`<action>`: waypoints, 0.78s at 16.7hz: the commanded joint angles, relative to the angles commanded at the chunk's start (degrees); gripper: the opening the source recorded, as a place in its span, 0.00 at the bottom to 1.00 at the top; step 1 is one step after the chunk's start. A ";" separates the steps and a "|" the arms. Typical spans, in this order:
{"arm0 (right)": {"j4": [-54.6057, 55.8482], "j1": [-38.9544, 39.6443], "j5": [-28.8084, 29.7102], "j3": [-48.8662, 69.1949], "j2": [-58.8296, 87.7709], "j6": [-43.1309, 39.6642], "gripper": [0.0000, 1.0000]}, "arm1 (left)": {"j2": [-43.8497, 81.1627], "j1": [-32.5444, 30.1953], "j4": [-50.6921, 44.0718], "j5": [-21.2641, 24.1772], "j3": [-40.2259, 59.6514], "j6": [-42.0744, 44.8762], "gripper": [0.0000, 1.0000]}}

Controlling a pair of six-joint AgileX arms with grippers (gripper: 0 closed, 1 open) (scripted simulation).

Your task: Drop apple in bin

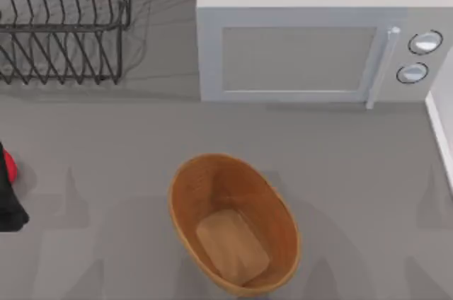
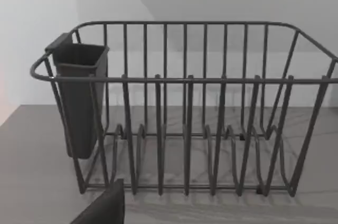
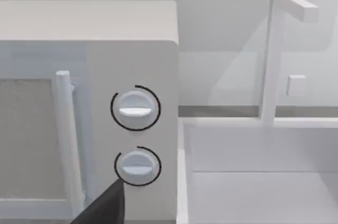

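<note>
Left gripper (image 1: 8,201) at table's left edge, apple (image 1: 8,167) near it, not held; finger opening: cannot tell. Bin (image 1: 185,226) well to its right, empty. Advice: take hold, carry over rim, release low.

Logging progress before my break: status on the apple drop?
Left gripper at table's left edge beside apple; not gripped. Bin empty, center front. Path between looks open.
</note>
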 joint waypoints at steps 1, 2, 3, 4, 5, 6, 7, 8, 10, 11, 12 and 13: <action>0.00 0.00 0.00 0.00 0.00 0.00 1.00 | 0.00 0.00 0.00 0.00 0.00 0.00 1.00; 0.00 0.00 0.00 0.00 0.00 0.00 1.00 | 0.00 0.00 0.00 0.00 0.00 0.00 1.00; 0.00 0.00 0.00 0.00 0.00 0.00 1.00 | 0.58 0.07 -0.40 -0.02 0.52 0.34 1.00; 0.00 0.00 0.00 0.00 0.00 0.00 1.00 | 1.76 0.19 -1.23 -0.04 1.62 1.08 1.00; 0.00 0.00 0.00 0.00 0.00 0.00 1.00 | 3.54 0.35 -2.44 -0.06 3.25 2.15 1.00; 0.00 0.00 0.00 0.00 0.00 0.00 1.00 | 5.93 0.54 -3.97 -0.06 5.33 3.51 1.00; 0.00 0.00 0.00 0.00 0.00 0.00 1.00 | 8.93 0.75 -5.79 -0.05 7.80 5.14 1.00; 0.00 0.00 0.00 0.00 0.00 0.00 1.00 | 12.52 0.98 -7.90 -0.02 10.64 7.00 1.00; 0.00 0.00 0.00 0.00 0.00 0.00 1.00 | 21.49 1.49 -12.80 0.05 17.12 11.28 1.00; 0.00 0.00 0.00 0.00 0.00 0.00 1.00 | 26.79 1.78 -15.52 0.09 20.64 13.63 1.00; 0.00 0.00 0.00 0.00 0.00 0.00 1.00 | 32.51 2.08 -18.38 0.13 24.26 16.07 1.00; 0.00 0.00 0.00 0.00 0.00 0.00 1.00 | 38.49 2.39 -21.36 0.17 27.96 18.58 1.00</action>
